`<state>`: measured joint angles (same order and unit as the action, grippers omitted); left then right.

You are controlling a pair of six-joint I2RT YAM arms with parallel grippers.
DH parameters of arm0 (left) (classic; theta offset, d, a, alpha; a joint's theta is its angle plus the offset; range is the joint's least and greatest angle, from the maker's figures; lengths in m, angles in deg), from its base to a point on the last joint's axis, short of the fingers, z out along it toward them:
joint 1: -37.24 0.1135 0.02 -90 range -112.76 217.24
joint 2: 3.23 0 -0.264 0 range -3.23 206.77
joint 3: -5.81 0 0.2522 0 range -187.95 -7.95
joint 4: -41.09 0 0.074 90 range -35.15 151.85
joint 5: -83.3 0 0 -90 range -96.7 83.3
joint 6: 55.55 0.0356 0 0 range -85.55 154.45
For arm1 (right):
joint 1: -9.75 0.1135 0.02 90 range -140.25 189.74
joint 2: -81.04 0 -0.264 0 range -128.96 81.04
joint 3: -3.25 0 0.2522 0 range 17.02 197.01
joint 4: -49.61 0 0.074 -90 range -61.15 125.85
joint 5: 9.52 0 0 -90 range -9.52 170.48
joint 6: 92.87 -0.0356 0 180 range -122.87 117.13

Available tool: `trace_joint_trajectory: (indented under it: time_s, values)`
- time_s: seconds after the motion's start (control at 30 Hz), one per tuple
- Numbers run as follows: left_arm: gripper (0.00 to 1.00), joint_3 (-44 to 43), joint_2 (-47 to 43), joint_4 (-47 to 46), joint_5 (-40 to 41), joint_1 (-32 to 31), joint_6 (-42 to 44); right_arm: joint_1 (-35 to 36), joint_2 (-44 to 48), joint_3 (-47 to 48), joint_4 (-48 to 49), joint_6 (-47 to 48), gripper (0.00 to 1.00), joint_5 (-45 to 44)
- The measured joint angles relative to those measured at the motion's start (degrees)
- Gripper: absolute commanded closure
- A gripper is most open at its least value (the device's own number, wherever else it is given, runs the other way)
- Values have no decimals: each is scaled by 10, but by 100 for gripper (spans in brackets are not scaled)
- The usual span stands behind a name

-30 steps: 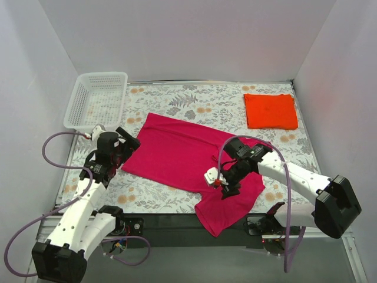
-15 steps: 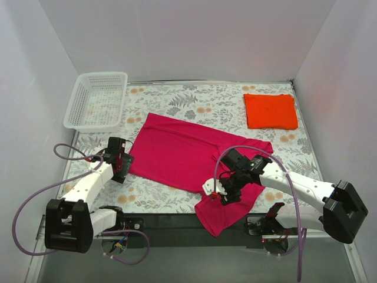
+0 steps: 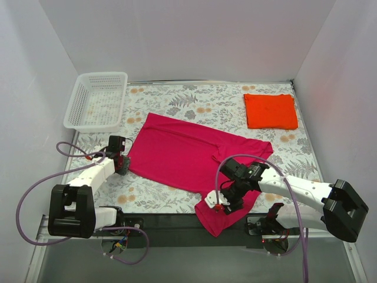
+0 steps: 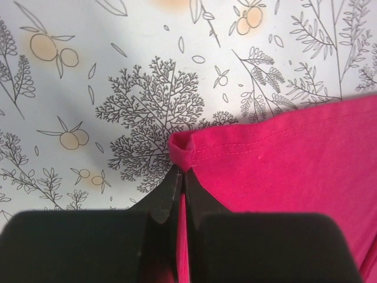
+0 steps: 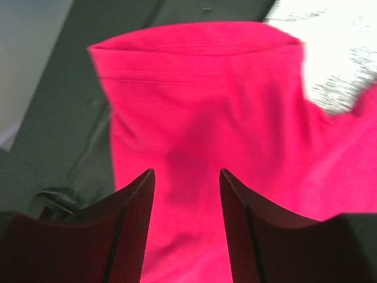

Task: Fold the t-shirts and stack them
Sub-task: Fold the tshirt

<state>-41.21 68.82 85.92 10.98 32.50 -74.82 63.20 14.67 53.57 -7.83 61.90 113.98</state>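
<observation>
The white basket blocks the far left corner of the tabletop and the folded orange t-shirt the far right one, with an open strip between them. The magenta t-shirt covers the middle and hangs over the near edge. The left arm lies along the left side, the right arm across the near right corner; walls close three sides

Magenta t-shirt spread out, one end over the near edge; orange t-shirt folded, far right.
</observation>
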Motion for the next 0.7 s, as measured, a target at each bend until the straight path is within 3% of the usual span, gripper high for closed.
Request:
trace_joint_trajectory:
  time_s: [0.33,0.7]
  values:
    - [100,13,-61,-24,-6,1,41,114,-14,-12,-2,-2,61,-3]
    - [100,27,-61,-30,-12,1,49,252,-70,36,18,-75,57,-9]
